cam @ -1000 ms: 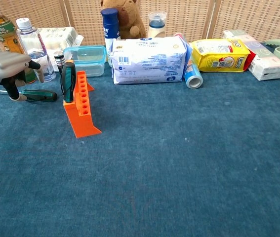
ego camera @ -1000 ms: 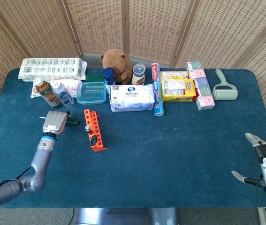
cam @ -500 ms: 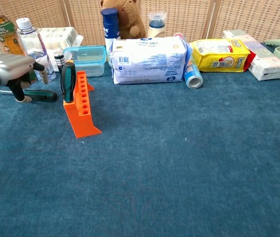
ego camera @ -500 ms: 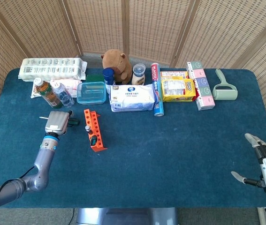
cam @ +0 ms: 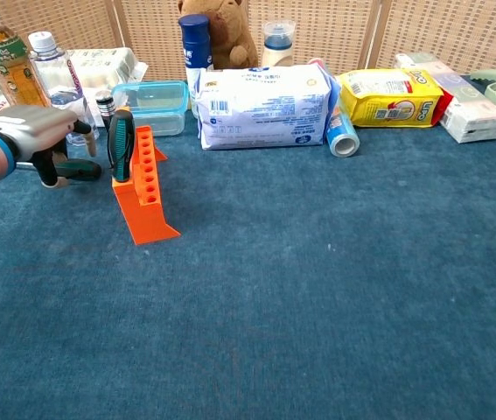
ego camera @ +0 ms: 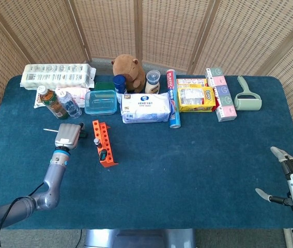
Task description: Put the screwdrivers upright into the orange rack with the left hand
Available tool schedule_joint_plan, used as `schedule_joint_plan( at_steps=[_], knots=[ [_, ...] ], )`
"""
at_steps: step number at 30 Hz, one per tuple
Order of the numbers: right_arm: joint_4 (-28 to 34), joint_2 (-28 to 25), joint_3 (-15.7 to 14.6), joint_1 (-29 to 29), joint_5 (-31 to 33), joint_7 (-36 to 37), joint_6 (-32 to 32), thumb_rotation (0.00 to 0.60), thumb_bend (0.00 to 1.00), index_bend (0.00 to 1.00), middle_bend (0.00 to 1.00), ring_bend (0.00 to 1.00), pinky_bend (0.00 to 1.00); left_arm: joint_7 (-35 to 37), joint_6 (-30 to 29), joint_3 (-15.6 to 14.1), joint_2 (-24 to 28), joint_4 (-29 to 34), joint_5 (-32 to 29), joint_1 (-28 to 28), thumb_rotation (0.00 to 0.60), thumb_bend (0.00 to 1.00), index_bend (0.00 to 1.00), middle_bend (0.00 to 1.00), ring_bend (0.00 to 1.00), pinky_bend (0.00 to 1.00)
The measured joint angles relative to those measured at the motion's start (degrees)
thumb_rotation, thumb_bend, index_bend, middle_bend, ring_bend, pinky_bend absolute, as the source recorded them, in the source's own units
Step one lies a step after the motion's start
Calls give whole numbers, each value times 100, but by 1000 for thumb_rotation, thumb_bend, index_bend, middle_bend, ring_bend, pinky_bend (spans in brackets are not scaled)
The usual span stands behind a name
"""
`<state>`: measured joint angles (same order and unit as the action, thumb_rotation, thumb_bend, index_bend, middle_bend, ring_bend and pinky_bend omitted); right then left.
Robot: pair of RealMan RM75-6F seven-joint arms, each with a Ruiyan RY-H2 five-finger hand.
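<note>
The orange rack [ego camera: 105,144] [cam: 146,188] stands left of the table's middle. One green-and-black screwdriver [cam: 122,144] [ego camera: 103,154] stands upright in it. A second screwdriver [cam: 76,171] lies flat on the cloth left of the rack, its thin shaft [ego camera: 50,130] pointing left. My left hand [ego camera: 67,136] [cam: 39,136] hangs over that screwdriver where handle meets shaft, fingers reaching down on either side; the tool still lies on the table. At the table's front right edge my right hand [ego camera: 290,187] hovers with fingers spread, holding nothing.
Two bottles [cam: 22,66] and a clear lidded box [cam: 152,102] stand just behind the left hand and the rack. A wipes pack [cam: 263,107], a blue can [cam: 343,133], a yellow bag [cam: 391,96] and a plush toy [ego camera: 128,71] line the back.
My left hand has slid right along the lying screwdriver, closer to the rack. The screwdriver and the right hand have stayed put.
</note>
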<state>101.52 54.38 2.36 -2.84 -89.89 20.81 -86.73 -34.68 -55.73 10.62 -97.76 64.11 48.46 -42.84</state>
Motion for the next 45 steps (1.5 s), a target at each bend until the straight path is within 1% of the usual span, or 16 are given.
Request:
schedule_joint_plan(
  at_steps=[10,18,23,28,37,42,45],
  knots=[
    [-31,3,10,-16,26,36,32,600,163,4,97,94,89,-104,30,49,-203,-221,-52,-47,600,303,353,981,1000,967],
    [-46,4,13,-26,26,67,47,600,163,4,97,93,89,-103,8,84,-309,-340,-29,-42,600,412,497,981,1000,967],
    [-50,3,11,-27,10,74,39,600,163,4,97,94,89,-150,-41,110,-285,-295,-50,-15,600,435,578,981,1000,967],
    [-47,-4,8,-18,-4,87,20,600,163,4,97,94,89,-178,-81,136,-231,-165,-91,27,600,444,623,981,1000,968],
    [-31,-11,0,-4,-44,83,-21,600,163,4,96,94,89,-205,-219,144,-87,120,-80,120,600,495,724,981,1000,968],
    [-30,-6,-8,-7,-63,60,-20,600,163,4,97,94,89,-151,-317,158,39,373,-31,181,600,509,734,981,1000,968],
    [-24,-1,-11,-10,-70,45,-18,600,163,4,97,94,89,-87,-428,187,236,731,17,245,600,510,740,982,1000,967]
  ],
)
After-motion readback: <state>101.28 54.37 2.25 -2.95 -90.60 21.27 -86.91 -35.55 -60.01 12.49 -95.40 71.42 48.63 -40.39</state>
